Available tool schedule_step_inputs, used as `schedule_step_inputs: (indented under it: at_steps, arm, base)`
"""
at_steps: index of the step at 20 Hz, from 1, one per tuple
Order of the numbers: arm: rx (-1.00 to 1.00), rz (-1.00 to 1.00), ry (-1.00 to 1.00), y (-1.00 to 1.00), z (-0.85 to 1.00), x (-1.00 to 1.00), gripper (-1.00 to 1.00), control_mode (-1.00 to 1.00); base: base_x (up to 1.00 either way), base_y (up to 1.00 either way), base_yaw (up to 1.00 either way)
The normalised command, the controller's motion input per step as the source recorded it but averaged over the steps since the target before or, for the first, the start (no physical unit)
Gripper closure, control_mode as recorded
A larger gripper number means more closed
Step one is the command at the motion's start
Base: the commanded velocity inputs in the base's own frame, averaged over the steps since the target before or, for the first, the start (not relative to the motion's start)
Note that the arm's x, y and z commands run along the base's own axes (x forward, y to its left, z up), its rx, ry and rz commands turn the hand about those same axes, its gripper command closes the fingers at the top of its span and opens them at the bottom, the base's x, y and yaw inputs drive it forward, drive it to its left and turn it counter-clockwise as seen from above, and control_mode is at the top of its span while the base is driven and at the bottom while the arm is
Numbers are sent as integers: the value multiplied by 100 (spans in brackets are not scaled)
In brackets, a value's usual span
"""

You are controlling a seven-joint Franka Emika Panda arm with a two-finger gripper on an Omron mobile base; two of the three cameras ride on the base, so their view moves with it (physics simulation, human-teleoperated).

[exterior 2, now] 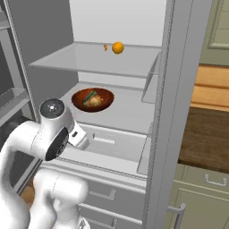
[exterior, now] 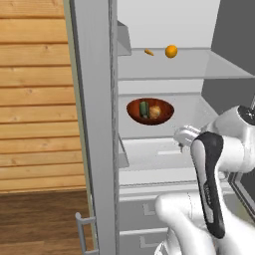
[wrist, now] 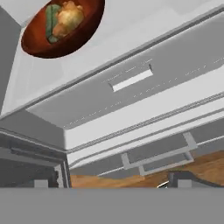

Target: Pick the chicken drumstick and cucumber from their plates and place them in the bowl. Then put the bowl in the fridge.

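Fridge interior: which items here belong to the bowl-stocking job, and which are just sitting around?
Job items:
- bowl, on the middle shelf of the fridge
- cucumber, in the bowl
- chicken drumstick, in the bowl

Bystanders:
- orange, upper glass shelf
- small orange piece beside it, too small to identify

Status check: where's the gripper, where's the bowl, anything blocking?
Bowl on fridge shelf, cucumber and chicken drumstick inside. Gripper clear of bowl, holding nothing. Nothing blocking.
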Motion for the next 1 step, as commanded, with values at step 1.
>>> schedule_step_inputs:
  at_steps: [1]
  arm:
    - [-7, 5, -10, 4, -14, -100, -100, -100]
  base:
    - [0, 0, 0]
